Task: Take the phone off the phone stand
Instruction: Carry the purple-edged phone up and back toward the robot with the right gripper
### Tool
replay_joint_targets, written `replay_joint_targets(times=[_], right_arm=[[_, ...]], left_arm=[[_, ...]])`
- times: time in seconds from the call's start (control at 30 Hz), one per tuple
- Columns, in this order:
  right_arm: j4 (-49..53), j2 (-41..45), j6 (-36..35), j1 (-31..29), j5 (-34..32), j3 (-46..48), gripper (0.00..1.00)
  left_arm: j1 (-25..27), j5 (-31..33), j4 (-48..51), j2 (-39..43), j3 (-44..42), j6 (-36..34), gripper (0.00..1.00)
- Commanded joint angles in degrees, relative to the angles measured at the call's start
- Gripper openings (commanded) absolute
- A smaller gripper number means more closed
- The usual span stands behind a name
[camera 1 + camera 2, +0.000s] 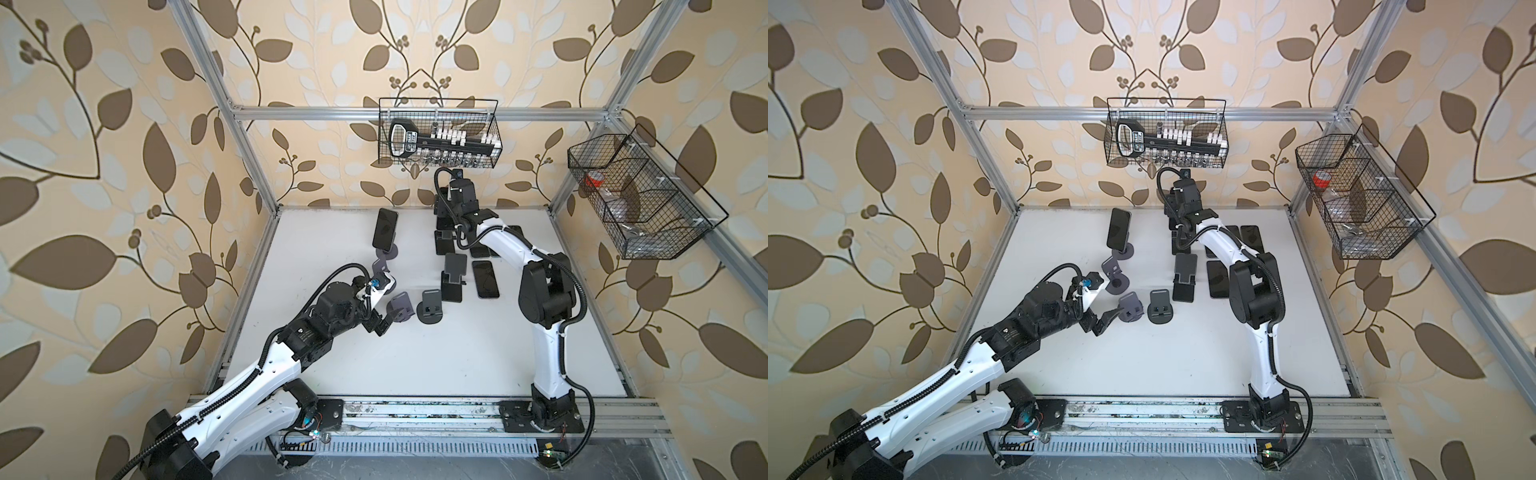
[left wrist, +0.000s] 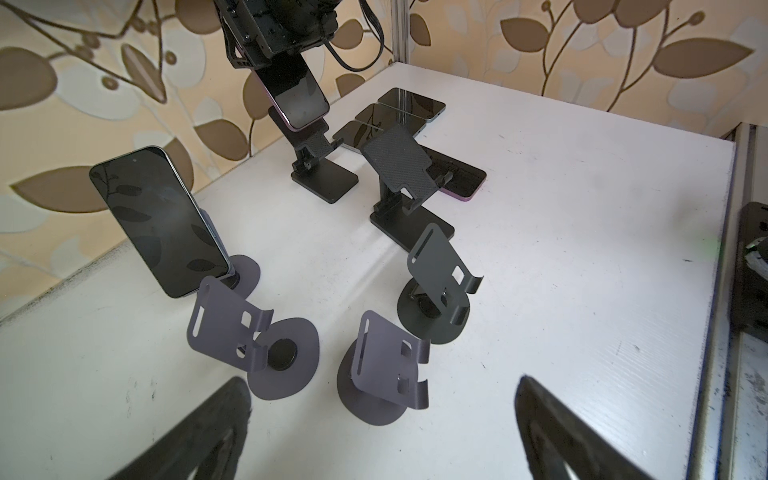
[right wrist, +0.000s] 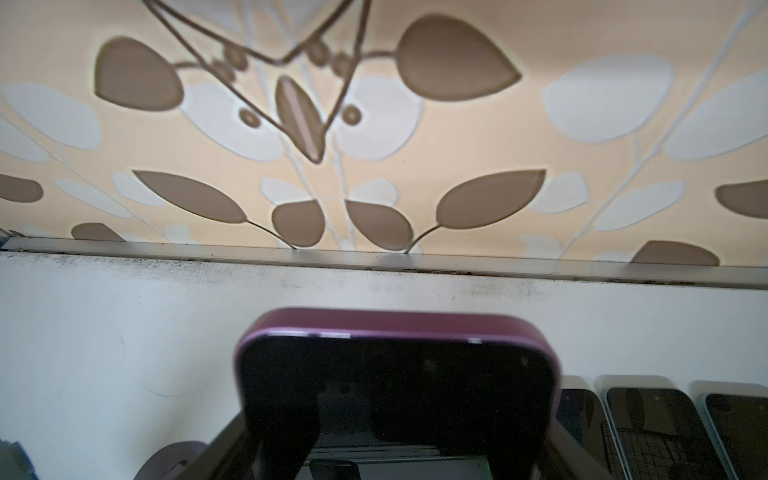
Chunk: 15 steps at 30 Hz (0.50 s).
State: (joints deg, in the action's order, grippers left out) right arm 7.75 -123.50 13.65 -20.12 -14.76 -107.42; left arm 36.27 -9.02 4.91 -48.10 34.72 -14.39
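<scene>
Walls (image 1: 124,174) with brown leaves are standing all around. A silver frame (image 1: 311,113) is running along them. One wire basket (image 1: 384,139) is hanging at the back, a second basket (image 1: 598,203) on the side. A white table (image 1: 415,353) is lying below.

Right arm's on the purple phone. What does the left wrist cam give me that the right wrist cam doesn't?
Left wrist only: the black stand below the purple phone, a dark phone leaning on a round stand, and empty stands nearer the left arm; whether the purple phone has cleared its stand is unclear. Right wrist only: that phone's top edge close up between the fingers. Both: the right gripper clamped on the purple phone, flat phones on the table.
</scene>
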Motion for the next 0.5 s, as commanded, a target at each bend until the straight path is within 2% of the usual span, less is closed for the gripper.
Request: replay_joint_targets(times=[0.0,0.47], right_arm=[[-2.1,4.0,1.4,-0.4,0.6,1.2,0.60],[-1.1,9.0,3.4,-0.7,3.3,5.2,0.59]], left_arm=[[-0.8,-1.5,-0.9,0.7,1.4,0.3,0.99],[-1.9,-2.1,-1.9,1.9,1.2,1.7,0.99]])
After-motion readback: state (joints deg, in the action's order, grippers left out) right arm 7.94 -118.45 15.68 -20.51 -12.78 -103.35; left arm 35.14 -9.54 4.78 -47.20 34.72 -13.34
